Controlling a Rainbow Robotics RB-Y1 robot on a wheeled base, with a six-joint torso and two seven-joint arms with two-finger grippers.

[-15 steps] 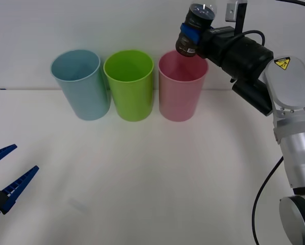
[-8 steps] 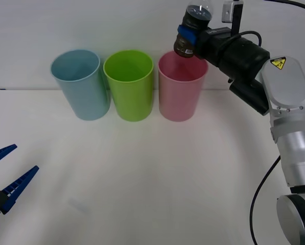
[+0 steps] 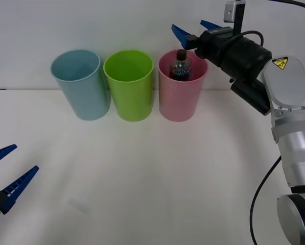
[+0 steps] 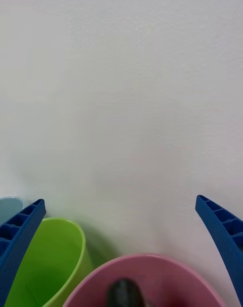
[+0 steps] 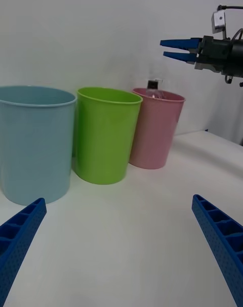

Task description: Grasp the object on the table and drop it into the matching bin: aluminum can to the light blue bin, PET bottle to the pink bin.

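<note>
The PET bottle (image 3: 181, 65), black-capped with a dark body, is inside the mouth of the pink bin (image 3: 182, 97), its cap just above the rim; its cap (image 5: 153, 85) pokes over the rim in the left wrist view and shows blurred (image 4: 123, 293) in the right wrist view. My right gripper (image 3: 197, 29) hangs open directly above the pink bin (image 4: 152, 279), holding nothing. The light blue bin (image 3: 81, 84) stands at the left end of the row. My left gripper (image 3: 4, 176) is open well above the table's near left.
A lime green bin (image 3: 130, 84) stands between the light blue and pink bins, all three close together near the table's (image 3: 152, 178) back edge against a white wall. The right arm (image 3: 285, 102) reaches in from the right.
The right gripper opened and let go of the bottle, which has dropped from between the fingers into the pink bin. The left arm has not moved.
</note>
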